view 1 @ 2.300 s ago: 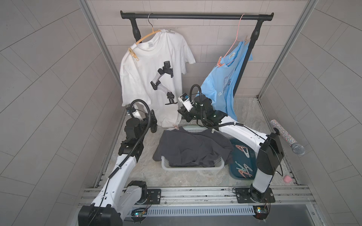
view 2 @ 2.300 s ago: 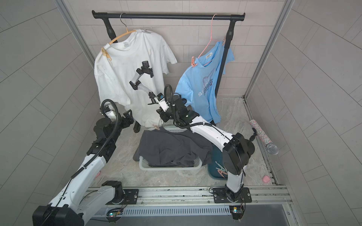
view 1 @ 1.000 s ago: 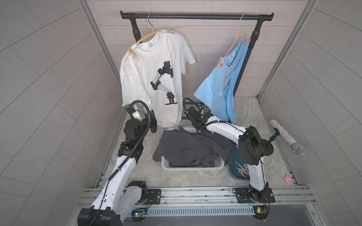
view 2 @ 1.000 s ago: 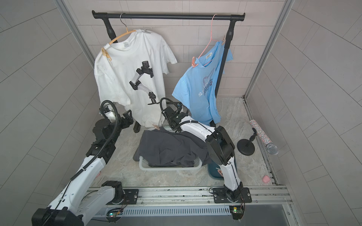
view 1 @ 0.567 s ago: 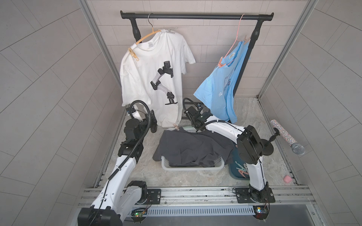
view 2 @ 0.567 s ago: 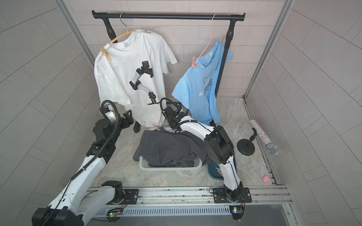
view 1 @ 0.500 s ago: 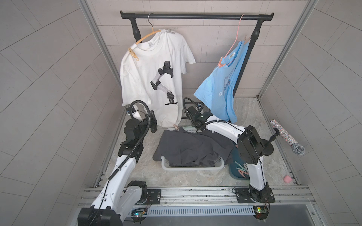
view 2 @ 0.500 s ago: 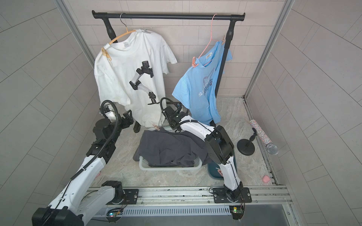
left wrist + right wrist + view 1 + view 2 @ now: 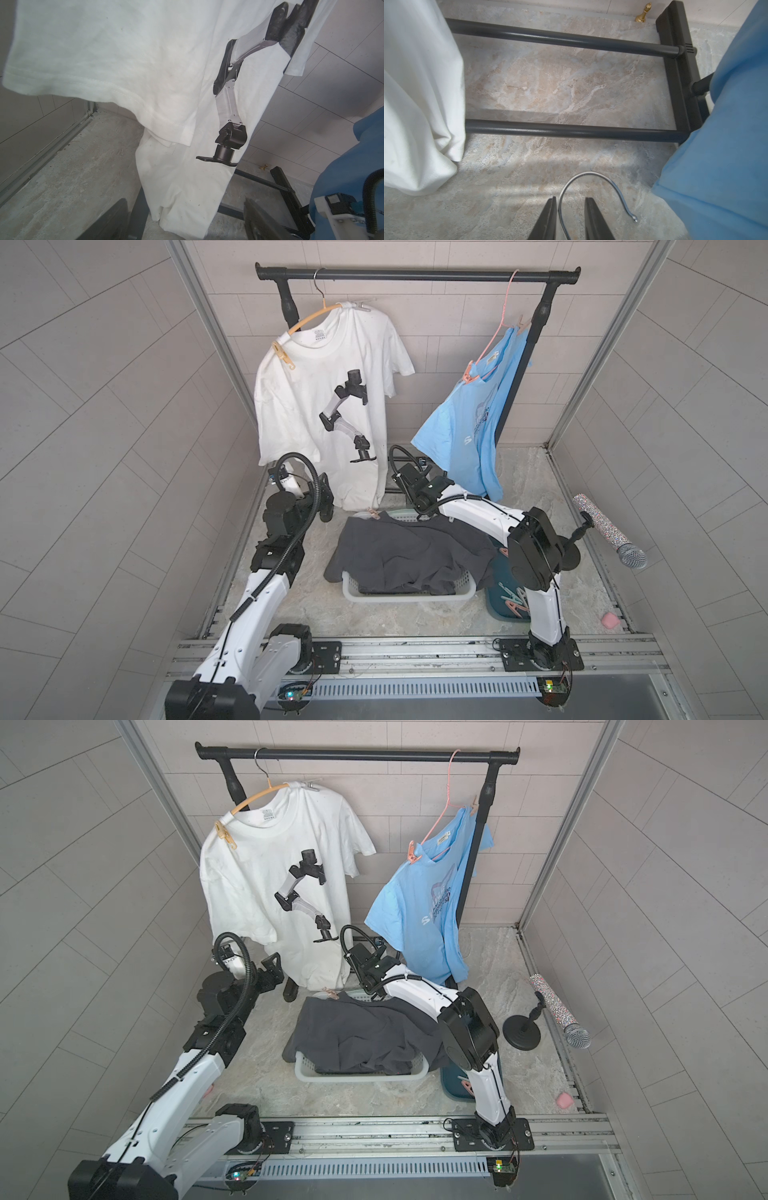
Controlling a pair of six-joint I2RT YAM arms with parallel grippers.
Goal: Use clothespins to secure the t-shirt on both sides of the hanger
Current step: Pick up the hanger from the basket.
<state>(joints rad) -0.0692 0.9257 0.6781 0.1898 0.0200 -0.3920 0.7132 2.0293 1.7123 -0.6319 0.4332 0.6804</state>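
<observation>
Right wrist view, and here's the right gripper (image 9: 570, 198) low over the marbled floor (image 9: 560, 83). Its two dark fingers (image 9: 548, 220) stand a little apart, with the thin silver metal hanger hook (image 9: 588, 172) running up between them. The wire sits close to one finger and clear of the other, so nothing is pinched.

In both top views that gripper sits just past the far rim of the white plastic laundry basket (image 9: 399, 597). The dark grey t-shirt (image 9: 411, 551) lies crumpled over the basket, spilling across its rims. One small pink clothespin (image 9: 372, 513) lies at the shirt's edge by the basket's far rim. Loose pastel clothespins (image 9: 514, 600) sit in the teal bin (image 9: 494, 608) just beside the basket.

Left gripper (image 9: 185, 199): jaws wide apart, holding nothing, off the basket's far corner. It faces the hem of the white t-shirt printed with a robot arm (image 9: 316, 406). That shirt hangs beyond the basket on a wooden hanger (image 9: 311, 317), with a peach clothespin (image 9: 284, 355) on one shoulder and a pale clothespin (image 9: 362, 303) on the other. Also beyond the basket, a light blue t-shirt (image 9: 465, 435) hangs with a pink peg (image 9: 468, 377) at its shoulder.
</observation>
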